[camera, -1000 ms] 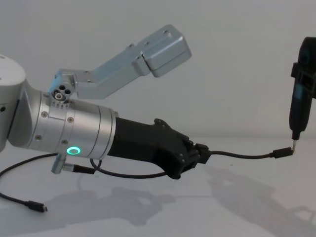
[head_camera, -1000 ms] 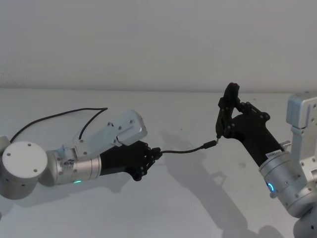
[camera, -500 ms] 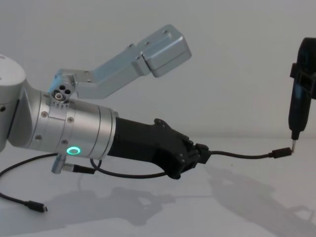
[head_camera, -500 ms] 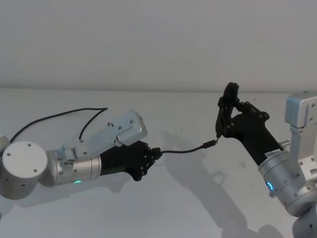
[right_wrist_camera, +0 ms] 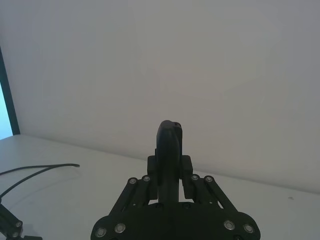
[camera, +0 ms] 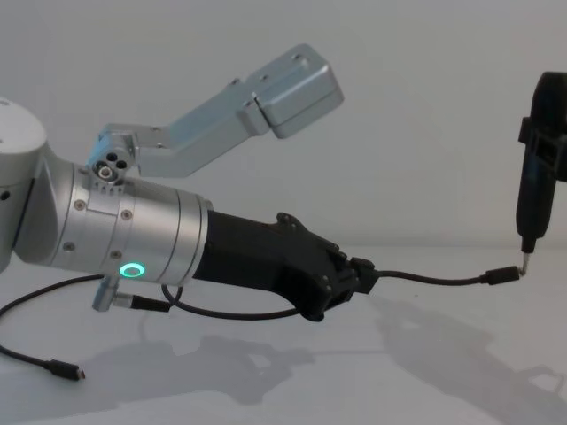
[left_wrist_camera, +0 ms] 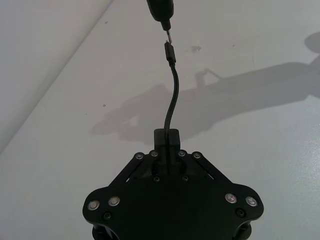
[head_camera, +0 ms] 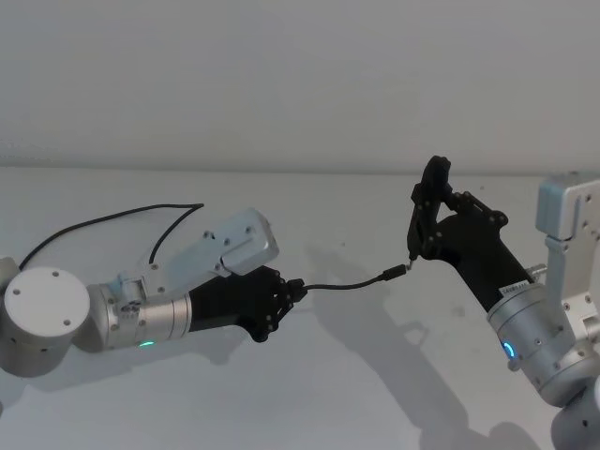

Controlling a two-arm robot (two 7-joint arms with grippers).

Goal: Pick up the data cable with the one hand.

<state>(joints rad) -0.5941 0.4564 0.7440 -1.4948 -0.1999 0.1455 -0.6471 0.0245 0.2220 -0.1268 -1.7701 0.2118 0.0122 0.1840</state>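
The data cable [head_camera: 347,284] is a thin black line hanging just above the white table. My left gripper [head_camera: 292,289] is shut on one end of it, also seen from the side [camera: 359,274] and from the wrist [left_wrist_camera: 167,140]. From there the data cable [camera: 434,280] runs right to a small silver-tipped plug [camera: 502,275]. The plug [left_wrist_camera: 170,51] sits right at the pin tip of a narrow upright black tool [camera: 539,190]. My right gripper [head_camera: 433,225] is shut on that tool [right_wrist_camera: 169,145].
A second black wire [camera: 230,313] loops under the left arm, and a loose plug [camera: 66,371] lies on the table at the near left. A long black wire [head_camera: 94,223] curves across the back left. The white table [head_camera: 356,394] meets a plain wall behind.
The right arm has drifted very slightly to the left with its tool. The left gripper has stayed where it was, but the cable's plug end has shifted very slightly left with the tool.
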